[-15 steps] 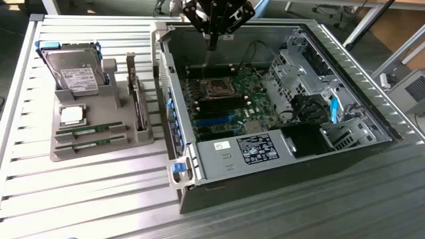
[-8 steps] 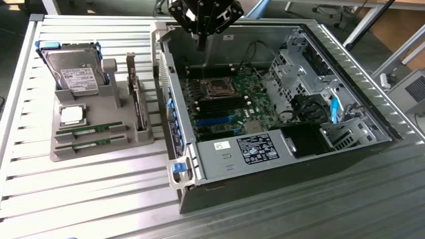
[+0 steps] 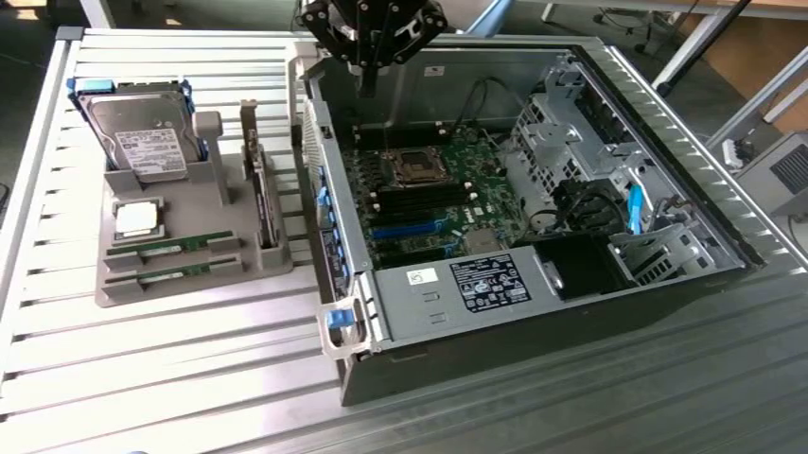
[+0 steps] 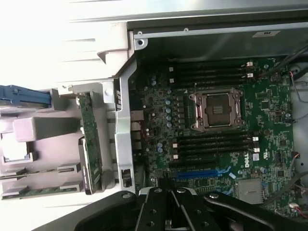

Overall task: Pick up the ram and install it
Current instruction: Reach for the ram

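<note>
Slatted table (image 3: 189, 378), closed pincer (image 3: 367, 78) above case (image 3: 417, 312)

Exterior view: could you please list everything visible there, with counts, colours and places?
Slatted metal table: 1, silver, under everything.
Plastic parts tray: 1, grey, exterior view's left.
Hard drive in blue caddy: 1, silver, tray's far end.
Square processor chip: 1, silver, tray's middle.
Narrow ram sticks: 2, green, tray's near slots.
Upright expansion card: 1, dark, tray's case-side edge.
Open computer case: 1, grey, exterior view's right.
Motherboard: 1, green, inside case.
Gripper: 1, black, shut, above the case's far side.
</note>
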